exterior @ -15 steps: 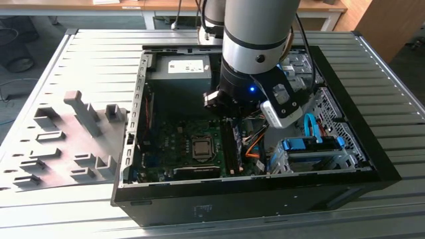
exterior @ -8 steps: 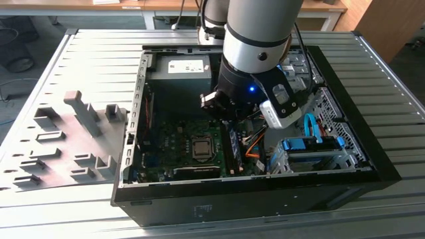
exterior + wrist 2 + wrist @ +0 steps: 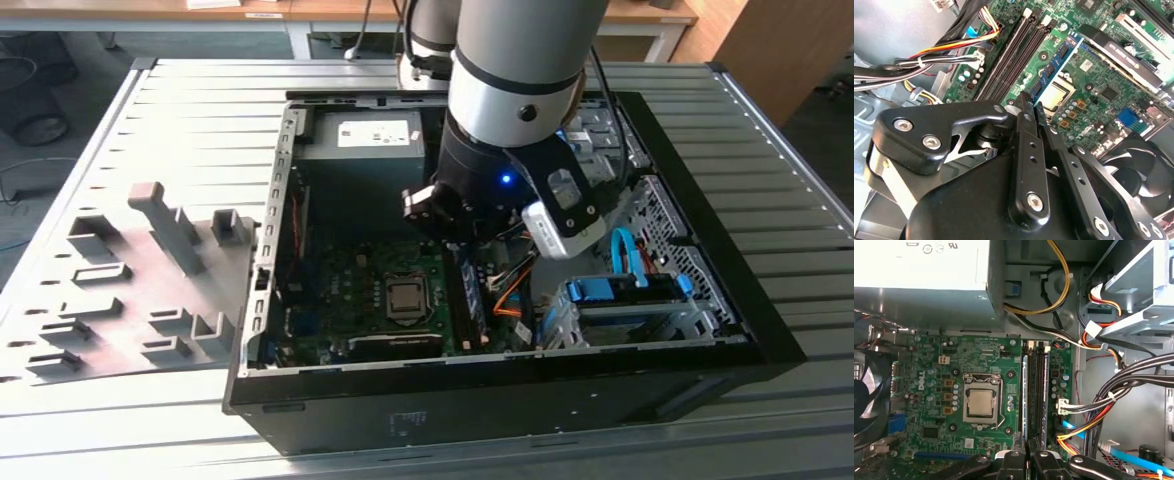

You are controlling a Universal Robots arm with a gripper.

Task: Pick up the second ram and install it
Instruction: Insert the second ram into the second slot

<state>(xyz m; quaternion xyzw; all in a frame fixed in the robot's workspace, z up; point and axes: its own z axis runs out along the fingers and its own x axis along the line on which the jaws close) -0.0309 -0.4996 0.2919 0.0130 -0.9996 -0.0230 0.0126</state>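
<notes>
Inside the computer case point(image 3: 694, 250), the gripper point(image 3: 1031, 102) hovers, jaws together on the end of a blue ram stick point(image 3: 1056, 62), above the slots.

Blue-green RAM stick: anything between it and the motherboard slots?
Nothing visible. The long blue-green RAM stick stands edge-on along the black memory slots, with the black gripper closed on its end. The coloured cable bundle lies beside the slots, not across them.

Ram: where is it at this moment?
In the first wrist view the ram lies along the slot nearest the processor, one end by the gripper.
</notes>
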